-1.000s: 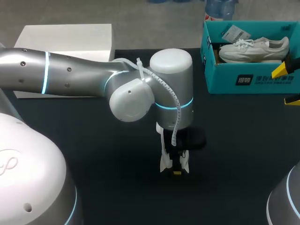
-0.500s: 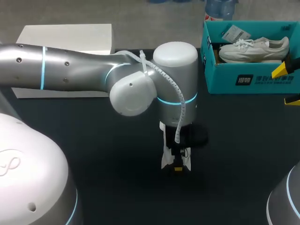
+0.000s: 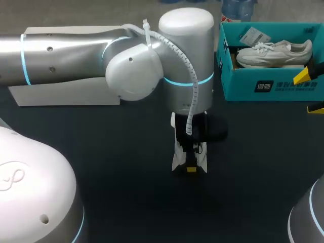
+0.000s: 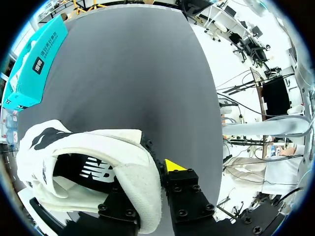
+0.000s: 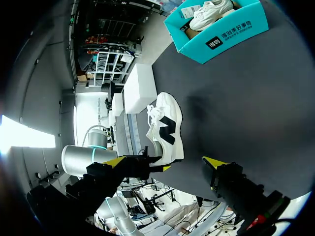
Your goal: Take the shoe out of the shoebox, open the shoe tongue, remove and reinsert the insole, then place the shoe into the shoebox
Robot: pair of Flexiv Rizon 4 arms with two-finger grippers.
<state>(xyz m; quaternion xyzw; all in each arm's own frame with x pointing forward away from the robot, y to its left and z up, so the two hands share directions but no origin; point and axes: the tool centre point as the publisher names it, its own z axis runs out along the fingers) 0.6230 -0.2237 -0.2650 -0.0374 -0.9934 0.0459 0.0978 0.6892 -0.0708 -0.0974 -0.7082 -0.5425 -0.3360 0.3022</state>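
Note:
A white shoe point(image 4: 98, 162) with a black logo hangs sole-down under my left gripper point(image 4: 155, 174), which is shut on its heel collar; one yellow fingertip point(image 4: 173, 165) shows outside the heel, the other is hidden inside the shoe. In the head view the left gripper point(image 3: 191, 168) points down over the table's middle, and my left wrist covers most of the shoe point(image 3: 177, 152). The teal shoebox point(image 3: 273, 86) stands at the back right with a second white shoe point(image 3: 276, 52) in it. My right gripper point(image 5: 165, 162) stands open and empty, facing the held shoe point(image 5: 167, 130) from a distance.
A white box point(image 3: 71, 96) lies at the back left, partly behind my left arm. The teal shoebox point(image 5: 221, 37) and the white box point(image 5: 140, 86) both lie beyond the shoe in the right wrist view. The table is covered in black cloth point(image 3: 126, 177).
My left gripper has closed on the shoe's heel, and the arm has risen and drawn back a little with the shoe. The right arm has kept still.

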